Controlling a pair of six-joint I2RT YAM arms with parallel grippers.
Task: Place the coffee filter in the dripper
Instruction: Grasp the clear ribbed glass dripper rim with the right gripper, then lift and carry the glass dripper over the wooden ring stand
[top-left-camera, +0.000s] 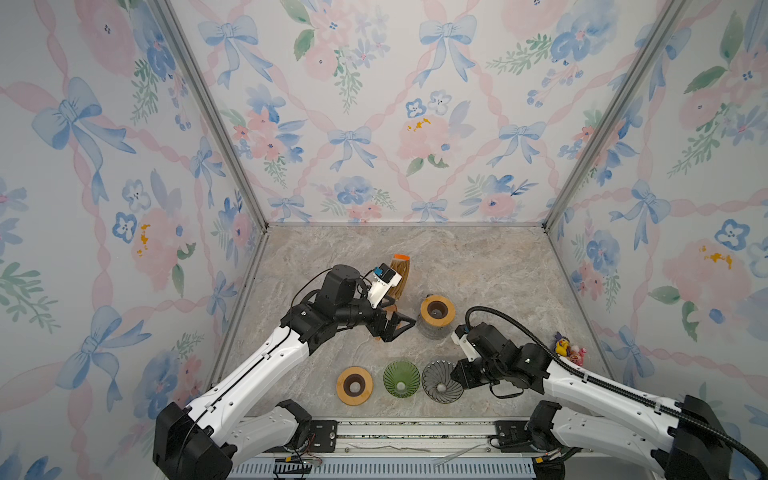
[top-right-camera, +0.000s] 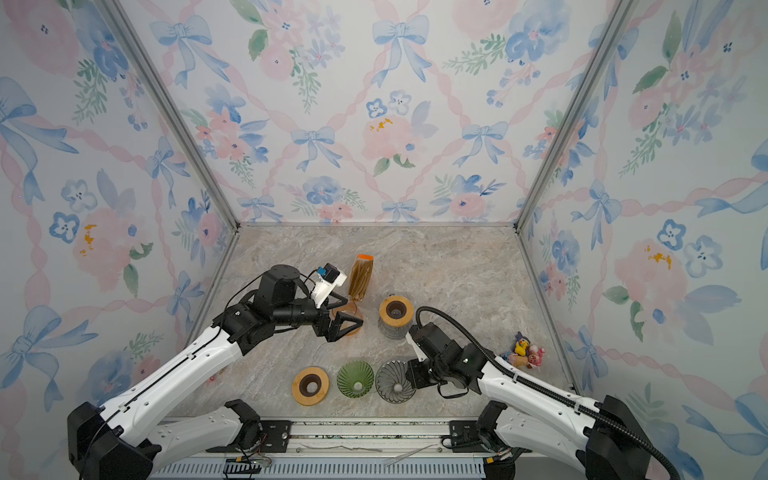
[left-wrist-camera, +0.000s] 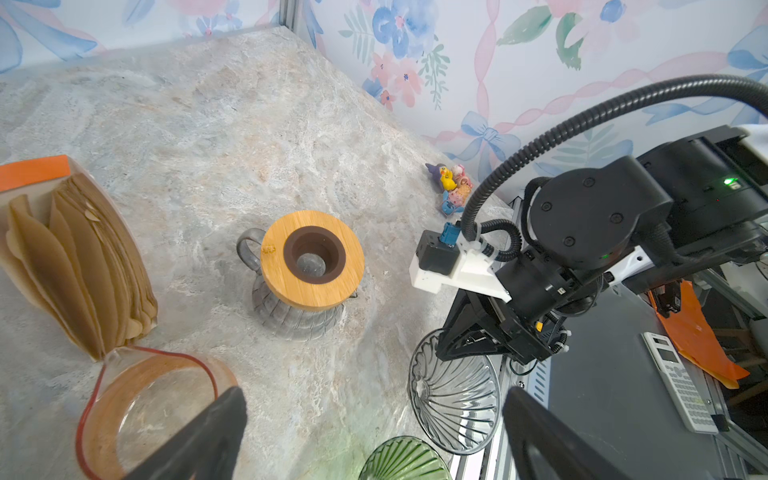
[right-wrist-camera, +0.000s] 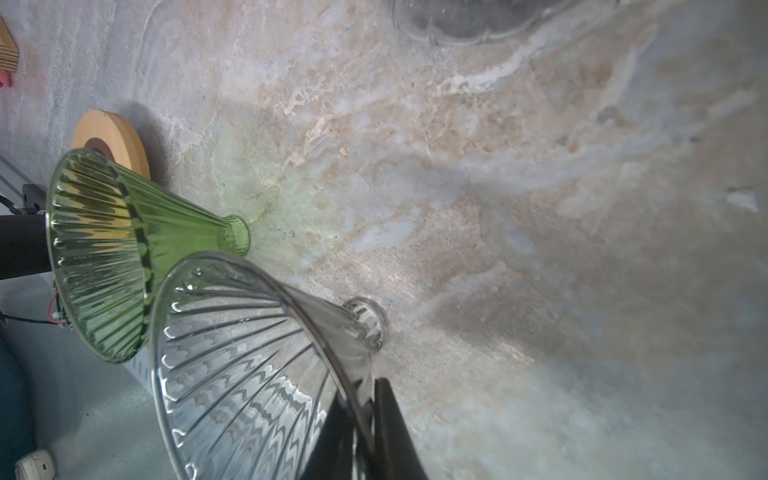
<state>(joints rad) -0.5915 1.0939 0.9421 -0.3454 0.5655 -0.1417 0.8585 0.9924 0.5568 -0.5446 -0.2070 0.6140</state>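
Note:
Brown paper coffee filters stand fanned in an orange-topped pack at mid-table. A clear ribbed glass dripper sits near the front edge, with a green glass dripper beside it. My right gripper is shut on the clear dripper's wall, one finger inside and one outside. My left gripper hangs open and empty in front of the filter pack, above an orange-rimmed glass jug.
A glass carafe with a wooden collar stands between the arms. A loose wooden ring lies left of the green dripper. Small toy figures sit by the right wall. A metal rail runs along the front.

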